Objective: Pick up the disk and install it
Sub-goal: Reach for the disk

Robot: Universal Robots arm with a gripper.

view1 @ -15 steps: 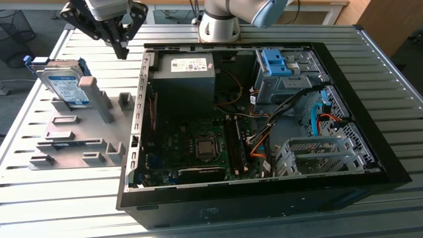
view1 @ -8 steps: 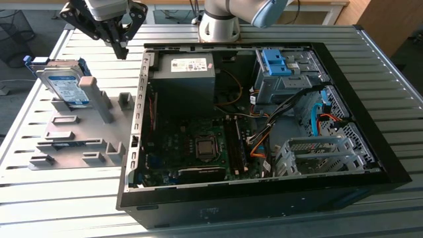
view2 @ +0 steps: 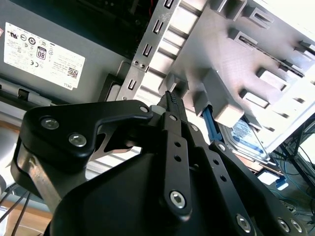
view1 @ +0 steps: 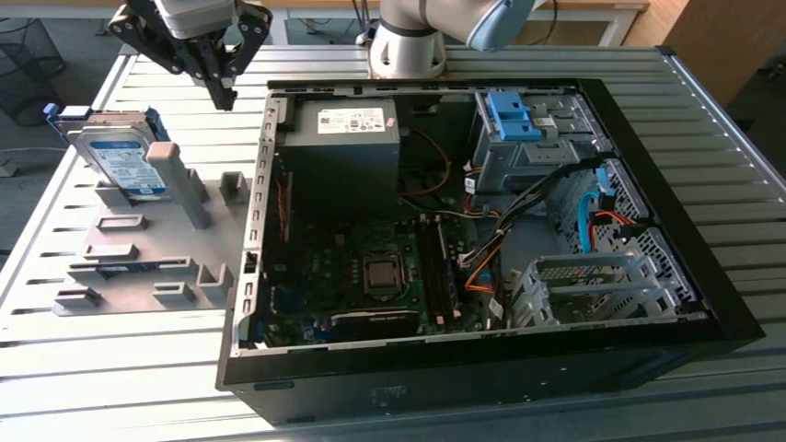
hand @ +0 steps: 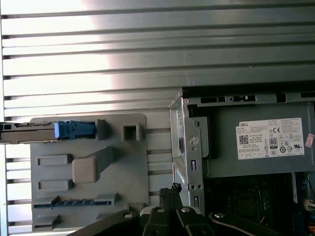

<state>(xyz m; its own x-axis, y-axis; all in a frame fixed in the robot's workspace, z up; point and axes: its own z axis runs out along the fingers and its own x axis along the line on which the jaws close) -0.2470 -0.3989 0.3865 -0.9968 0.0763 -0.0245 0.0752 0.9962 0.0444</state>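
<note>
Disk (view1: 120, 158) stands on edge, tilted, in the far corner of the grey rack (view1: 147, 267), at the exterior view's left on the slatted table (view1: 123, 387). Its blue frame shows in the first wrist view. Claw (view1: 224, 96) hangs clenched with its tips pressed together and nothing between them. It is near the far left corner of the open computer case (view1: 491, 379), between rack and case. Claw and disk are apart, not touching. Grey box (view1: 350, 138) with a white sticker sits inside the case.

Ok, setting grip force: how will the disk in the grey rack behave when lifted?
Likely rigid and heavy for its size: the disk looks like a metal-cased slab. It stands on edge in the grey rack, so a sideways nudge may tip it.
</note>
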